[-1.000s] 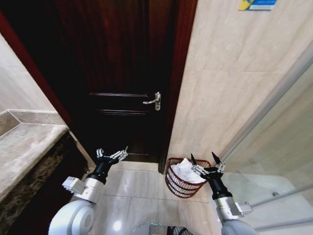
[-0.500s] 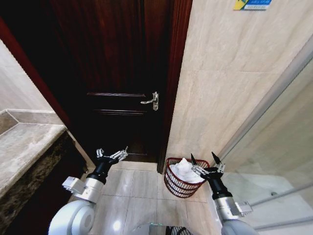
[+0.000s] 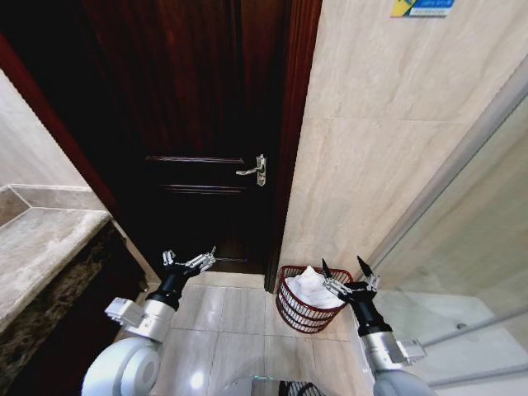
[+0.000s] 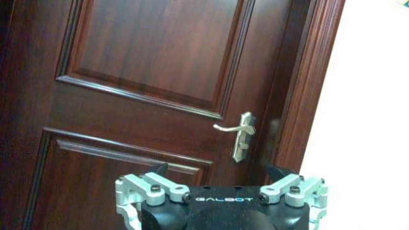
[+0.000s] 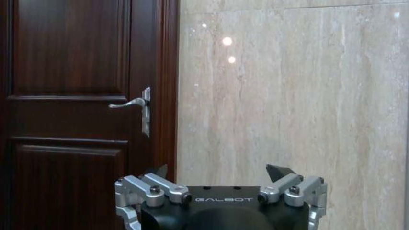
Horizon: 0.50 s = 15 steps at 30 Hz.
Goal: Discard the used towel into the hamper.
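Right claw [image 3: 345, 269] open, "GALBOT"; towel [image 3: 311, 288] in hamper [image 3: 299, 312]

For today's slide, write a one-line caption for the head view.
White towel lies in the hamper by the door; open left gripper and right gripper held empty.

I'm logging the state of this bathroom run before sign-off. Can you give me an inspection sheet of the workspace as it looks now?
Surface: pale tiled floor, bare where it shows.
Job's things: hamper stands on the floor at the foot of the wall beside the door frame; white towel lies inside it.
Clutter: nothing seen.
Grippers: left gripper open, empty, raised over the floor before the door; right gripper open, empty, raised beside the hamper.
Cables: nothing seen.
Surroundings: dark wooden door shut, with a metal handle; beige tiled wall; stone counter on the left; glass shower panel on the right.
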Tool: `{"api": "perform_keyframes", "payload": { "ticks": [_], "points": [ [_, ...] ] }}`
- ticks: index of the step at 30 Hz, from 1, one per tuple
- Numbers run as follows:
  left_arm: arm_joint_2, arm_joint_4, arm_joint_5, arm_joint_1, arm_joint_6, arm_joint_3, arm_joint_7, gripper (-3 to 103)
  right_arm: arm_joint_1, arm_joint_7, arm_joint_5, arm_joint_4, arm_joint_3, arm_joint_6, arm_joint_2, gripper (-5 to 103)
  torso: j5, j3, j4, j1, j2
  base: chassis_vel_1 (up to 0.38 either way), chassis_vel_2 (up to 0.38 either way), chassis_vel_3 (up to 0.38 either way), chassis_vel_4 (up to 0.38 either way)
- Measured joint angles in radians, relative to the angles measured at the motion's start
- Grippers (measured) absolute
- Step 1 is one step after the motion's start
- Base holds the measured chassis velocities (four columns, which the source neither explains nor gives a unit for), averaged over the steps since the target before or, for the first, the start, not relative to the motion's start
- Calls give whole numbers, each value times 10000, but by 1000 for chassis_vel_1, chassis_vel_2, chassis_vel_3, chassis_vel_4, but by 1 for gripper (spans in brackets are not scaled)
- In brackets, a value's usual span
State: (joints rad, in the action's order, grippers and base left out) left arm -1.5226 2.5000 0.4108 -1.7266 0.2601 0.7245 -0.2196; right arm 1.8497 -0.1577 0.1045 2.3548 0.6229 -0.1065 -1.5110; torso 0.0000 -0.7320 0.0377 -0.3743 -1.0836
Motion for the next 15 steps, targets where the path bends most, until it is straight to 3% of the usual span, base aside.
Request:
{"api": "perform_keyframes", "payload": {
  "ticks": [15],
  "points": [
    [0,0,0,0,0,0,0,100,0,0,0,0,0,0,0,100,0,0,0,-1,0,0,0,0,0]
  ]
}}
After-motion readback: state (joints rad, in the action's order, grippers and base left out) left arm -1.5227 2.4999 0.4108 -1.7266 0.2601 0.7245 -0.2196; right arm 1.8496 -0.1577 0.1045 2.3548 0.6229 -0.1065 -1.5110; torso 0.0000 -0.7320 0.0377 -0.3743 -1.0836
